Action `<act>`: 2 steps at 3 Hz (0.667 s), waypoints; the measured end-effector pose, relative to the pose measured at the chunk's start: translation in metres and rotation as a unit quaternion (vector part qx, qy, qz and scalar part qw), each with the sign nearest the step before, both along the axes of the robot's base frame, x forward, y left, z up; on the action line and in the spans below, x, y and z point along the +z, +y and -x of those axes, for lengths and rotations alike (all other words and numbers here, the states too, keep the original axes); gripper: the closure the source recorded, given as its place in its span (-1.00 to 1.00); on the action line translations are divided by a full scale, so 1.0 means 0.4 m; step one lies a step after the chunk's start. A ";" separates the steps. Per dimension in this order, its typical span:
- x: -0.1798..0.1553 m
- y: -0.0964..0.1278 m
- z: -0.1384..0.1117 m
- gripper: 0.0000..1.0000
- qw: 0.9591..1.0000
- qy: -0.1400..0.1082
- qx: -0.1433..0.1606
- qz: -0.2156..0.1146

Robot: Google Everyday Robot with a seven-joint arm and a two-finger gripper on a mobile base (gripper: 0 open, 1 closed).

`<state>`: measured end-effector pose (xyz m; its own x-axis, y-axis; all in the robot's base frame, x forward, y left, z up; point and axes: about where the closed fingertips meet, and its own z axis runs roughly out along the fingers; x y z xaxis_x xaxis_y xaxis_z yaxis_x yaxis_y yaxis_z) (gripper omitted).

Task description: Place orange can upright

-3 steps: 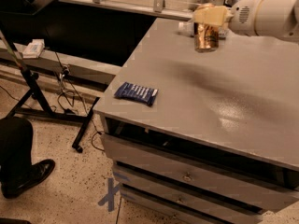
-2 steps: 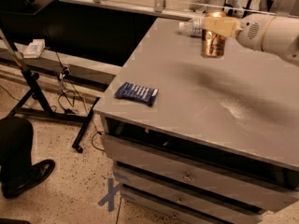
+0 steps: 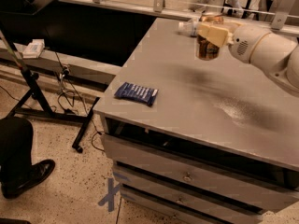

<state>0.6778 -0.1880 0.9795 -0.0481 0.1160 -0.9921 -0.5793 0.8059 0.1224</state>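
The orange can point(image 3: 208, 45) is golden-orange with a silver rim and is held upright in my grip near the far side of the grey table point(image 3: 196, 97). Its base is clear of the tabletop. My gripper point(image 3: 211, 31) comes in from the right on a white arm point(image 3: 266, 50) and is shut on the can's upper part with cream-coloured fingers point(image 3: 216, 33).
A clear plastic bottle point(image 3: 189, 27) lies just behind the can at the table's far edge. A flat dark-blue snack wrapper point(image 3: 136, 93) lies near the table's front left corner. Drawers point(image 3: 187, 181) sit below. A person's leg and shoe point(image 3: 21, 167) stand at lower left.
My gripper with the can has moved a little to the right and slightly lower, and the can now hangs more upright. The wrapper has not moved.
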 end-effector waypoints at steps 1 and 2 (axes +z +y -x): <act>0.029 0.034 0.006 1.00 0.999 -0.033 0.007 0.027; -0.014 0.018 0.020 1.00 1.000 -0.025 0.016 0.000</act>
